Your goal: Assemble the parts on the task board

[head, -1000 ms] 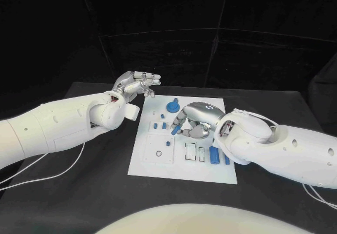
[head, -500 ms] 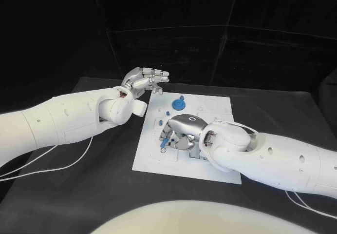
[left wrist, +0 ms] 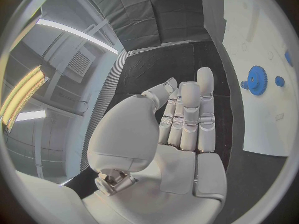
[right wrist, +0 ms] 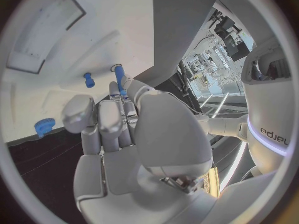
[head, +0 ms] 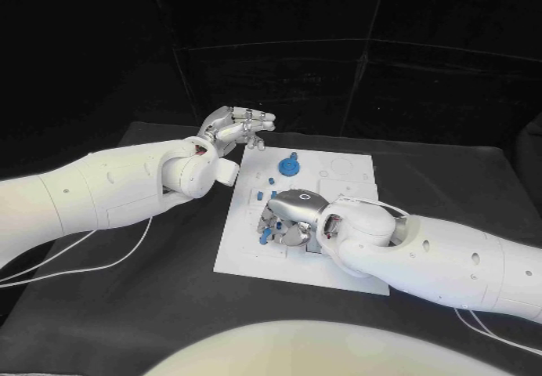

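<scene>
The white task board (head: 339, 270) lies in the middle of the black table. My right hand (head: 291, 216) hovers low over the board's left half and pinches a long blue peg (right wrist: 118, 80) at its fingertips; the peg's tip (head: 266, 233) pokes out beside the hand. A blue gear (head: 290, 165) stands near the board's far edge, with three small blue pegs (head: 260, 193) just in front of it. My left hand (head: 238, 125) is raised beyond the board's far left corner, fingers loosely extended and holding nothing. The left wrist view shows the gear (left wrist: 256, 77) beside that hand (left wrist: 177, 124).
The right wrist view shows a short blue peg (right wrist: 89, 79) standing in the board (right wrist: 93, 30), a rectangular recess (right wrist: 44, 35) and a blue round part (right wrist: 44, 126) near the board's edge. White cables (head: 91, 262) trail on the table at the left.
My right hand has moved with the blue peg toward the near left part of the board and dropped lower. The left hand has stayed about where it was.
</scene>
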You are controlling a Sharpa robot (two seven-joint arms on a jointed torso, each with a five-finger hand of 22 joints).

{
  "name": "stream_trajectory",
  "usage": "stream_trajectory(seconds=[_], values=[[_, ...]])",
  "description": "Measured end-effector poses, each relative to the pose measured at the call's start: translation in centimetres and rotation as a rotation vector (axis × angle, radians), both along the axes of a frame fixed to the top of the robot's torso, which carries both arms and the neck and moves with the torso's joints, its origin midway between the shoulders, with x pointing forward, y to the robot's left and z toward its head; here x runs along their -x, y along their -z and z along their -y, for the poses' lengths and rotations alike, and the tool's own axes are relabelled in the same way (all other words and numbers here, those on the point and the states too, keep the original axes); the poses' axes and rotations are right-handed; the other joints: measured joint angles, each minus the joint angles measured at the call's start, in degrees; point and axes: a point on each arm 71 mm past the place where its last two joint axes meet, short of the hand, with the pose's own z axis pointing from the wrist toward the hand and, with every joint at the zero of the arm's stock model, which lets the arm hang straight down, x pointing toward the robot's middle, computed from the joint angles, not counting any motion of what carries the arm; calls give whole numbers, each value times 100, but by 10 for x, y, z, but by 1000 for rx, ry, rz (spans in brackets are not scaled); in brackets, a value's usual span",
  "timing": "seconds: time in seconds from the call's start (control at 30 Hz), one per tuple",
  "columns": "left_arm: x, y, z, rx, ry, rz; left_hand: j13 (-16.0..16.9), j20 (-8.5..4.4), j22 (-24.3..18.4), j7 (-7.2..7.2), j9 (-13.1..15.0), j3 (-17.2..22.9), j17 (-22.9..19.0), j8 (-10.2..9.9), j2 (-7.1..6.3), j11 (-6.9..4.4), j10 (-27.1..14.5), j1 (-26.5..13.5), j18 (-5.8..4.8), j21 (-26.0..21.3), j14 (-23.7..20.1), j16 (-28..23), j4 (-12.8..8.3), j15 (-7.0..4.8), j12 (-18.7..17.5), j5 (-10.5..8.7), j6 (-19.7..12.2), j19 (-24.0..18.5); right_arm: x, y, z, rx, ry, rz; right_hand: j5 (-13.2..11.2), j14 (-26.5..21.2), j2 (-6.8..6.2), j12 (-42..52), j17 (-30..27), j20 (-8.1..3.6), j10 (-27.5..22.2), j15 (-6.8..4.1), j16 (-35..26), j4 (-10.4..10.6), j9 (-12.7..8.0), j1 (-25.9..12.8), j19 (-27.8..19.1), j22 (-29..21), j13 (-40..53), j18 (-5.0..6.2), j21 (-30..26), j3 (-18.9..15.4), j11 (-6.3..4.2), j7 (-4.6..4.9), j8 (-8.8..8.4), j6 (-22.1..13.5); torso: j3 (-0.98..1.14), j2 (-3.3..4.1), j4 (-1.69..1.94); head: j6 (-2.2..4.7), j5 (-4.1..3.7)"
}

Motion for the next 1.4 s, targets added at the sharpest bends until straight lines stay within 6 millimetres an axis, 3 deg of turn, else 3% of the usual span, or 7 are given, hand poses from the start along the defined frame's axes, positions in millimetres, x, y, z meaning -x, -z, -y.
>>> stream_trajectory(seconds=[0.37,0.53,0.7,0.87,1.07,1.17,1.4], values=[[0,0,0,0,0,-1,0,0,-5,0,0,0,0,0,0,0,0,0,0,0,0,0,0,0,0,0,0,0,0,2,-3,26,-2,14,21,0,0,-1,0,0,-1,0,0,-15,-14,0,0,0,2,0,0,15,1,-2,-4,-3,-2,-1,-1,-13,9],[0,0,0,0,0,-1,0,0,-4,0,0,0,0,0,0,0,0,0,0,0,0,0,0,0,0,0,0,0,1,3,-6,44,-5,28,21,0,-31,-23,0,0,-1,0,0,-29,-16,-31,0,0,6,0,0,29,1,-6,-4,-6,-3,-2,-1,-16,54],[0,0,0,-1,0,-1,0,0,-4,0,0,0,0,0,0,0,0,0,0,0,0,0,0,0,0,0,0,0,2,4,-9,60,-13,49,21,0,-55,-56,-10,0,-21,0,0,-47,-16,-55,0,-6,14,0,0,96,21,35,-38,-50,-1,-6,-4,-10,60],[0,0,0,0,1,-2,5,0,-4,0,0,0,-19,37,0,1,-42,0,0,0,0,0,0,0,33,0,0,0,5,6,-11,73,-26,64,54,0,-167,-112,-37,22,-94,0,0,-66,-17,-168,-22,-22,6,0,0,150,94,94,-70,-115,-6,-7,-4,-7,45],[0,0,0,-1,1,-2,5,0,-4,0,0,0,-19,37,0,0,-42,0,0,0,0,0,0,0,33,0,0,0,8,12,-11,89,-35,58,84,0,-507,-155,-80,145,-648,146,0,56,-43,-587,-102,-157,-10,0,-49,-61,255,260,-102,-610,-8,-10,-4,-7,43],[0,0,0,-1,1,-2,5,0,-8,0,0,0,-19,38,0,1,-42,0,0,0,0,0,0,0,33,0,0,0,8,12,-11,86,-37,59,84,0,-547,-139,-81,165,-761,146,0,71,-43,-673,-122,-195,-1,-1,-82,-222,280,275,-102,-775,-8,-10,-4,-3,49],[0,0,0,-1,1,-3,4,0,-8,0,0,-16,-30,40,0,1,-42,0,0,0,-20,0,-16,20,33,0,0,0,7,9,-9,37,-32,73,350,-20,-533,-75,-209,213,-1382,166,0,92,-35,-701,-177,-385,15,0,-201,-846,292,298,-102,-1769,-5,-8,-4,24,28]])
